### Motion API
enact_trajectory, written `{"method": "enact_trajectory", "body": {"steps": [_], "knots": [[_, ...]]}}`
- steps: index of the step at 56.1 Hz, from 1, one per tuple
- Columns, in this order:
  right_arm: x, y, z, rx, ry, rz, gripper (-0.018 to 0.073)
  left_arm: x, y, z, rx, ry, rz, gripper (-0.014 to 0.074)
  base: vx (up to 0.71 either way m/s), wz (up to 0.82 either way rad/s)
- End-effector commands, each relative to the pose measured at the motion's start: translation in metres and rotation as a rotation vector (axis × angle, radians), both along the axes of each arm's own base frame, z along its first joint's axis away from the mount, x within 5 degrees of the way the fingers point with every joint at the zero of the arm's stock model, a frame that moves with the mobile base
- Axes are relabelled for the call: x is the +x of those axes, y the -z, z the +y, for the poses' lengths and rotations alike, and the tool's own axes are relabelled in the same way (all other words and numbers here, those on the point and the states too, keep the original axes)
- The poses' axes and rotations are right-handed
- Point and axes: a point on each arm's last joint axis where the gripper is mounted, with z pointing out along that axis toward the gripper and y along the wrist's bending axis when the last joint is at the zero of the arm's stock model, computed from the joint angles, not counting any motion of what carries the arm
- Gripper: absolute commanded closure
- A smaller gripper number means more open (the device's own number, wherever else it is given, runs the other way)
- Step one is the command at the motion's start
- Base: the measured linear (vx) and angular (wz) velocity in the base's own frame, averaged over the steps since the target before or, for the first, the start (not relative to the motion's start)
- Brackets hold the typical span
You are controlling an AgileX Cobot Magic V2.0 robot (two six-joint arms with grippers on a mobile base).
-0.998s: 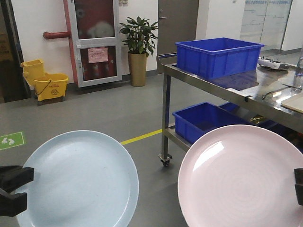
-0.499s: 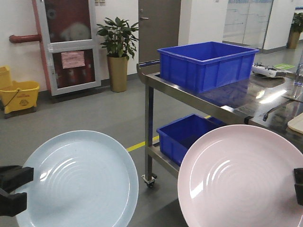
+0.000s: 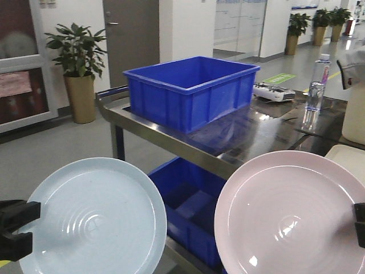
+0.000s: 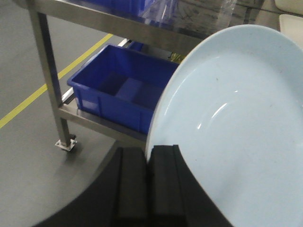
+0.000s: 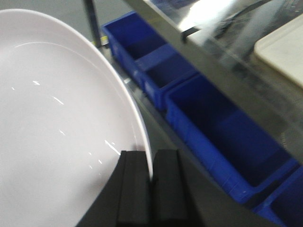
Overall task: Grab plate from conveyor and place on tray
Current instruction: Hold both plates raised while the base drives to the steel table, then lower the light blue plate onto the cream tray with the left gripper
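My left gripper (image 3: 16, 229) is shut on the rim of a light blue plate (image 3: 94, 217), held tilted up at the lower left. The left wrist view shows its fingers (image 4: 132, 184) pinching that plate (image 4: 236, 118) at the edge. My right gripper (image 3: 360, 225) is shut on the rim of a pale pink plate (image 3: 285, 217) at the lower right. In the right wrist view its fingers (image 5: 168, 184) clamp that plate's (image 5: 57, 118) thin edge. A flat cream tray (image 3: 347, 156) lies on the steel table just beyond the pink plate, and its corner (image 5: 283, 47) shows in the right wrist view. The conveyor is out of view.
A steel table (image 3: 228, 145) stands ahead with a big blue crate (image 3: 191, 91) on top. More blue crates (image 3: 191, 208) sit on its lower shelf. A water bottle (image 3: 315, 85), a grey controller (image 3: 275, 91) and a taller cream container (image 3: 355, 117) are on the table. A potted plant (image 3: 77, 65) stands behind.
The whole view has swung right and closer to the steel table, so the tray corner now looks bigger. Both plates stay gripped in the same places.
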Motion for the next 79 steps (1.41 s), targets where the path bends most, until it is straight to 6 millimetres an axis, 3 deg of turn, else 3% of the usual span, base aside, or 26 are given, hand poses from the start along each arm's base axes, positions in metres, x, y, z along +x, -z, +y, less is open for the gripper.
{"method": "enact_trajectory", "body": {"steps": [1,63,79], "knots": [[0.0001,-0.0153,-0.0006,0.014,-0.005,-0.112,0.0568,0.0,-0.0194,0.0005,-0.049,-0.019,-0.111,0.0594,0.45,-0.46],[0.0001,-0.0153,-0.0006,0.014,-0.005,-0.112,0.0568,0.0,-0.0194,0.0005,-0.049,-0.019,-0.111,0.0594,0.35,-0.59],[0.0001,-0.0153,-0.0006,0.014,-0.005,-0.112,0.0568,0.0,-0.0194,0.0005,-0.049,-0.019,-0.111,0.0594,0.12,-0.24]]}}
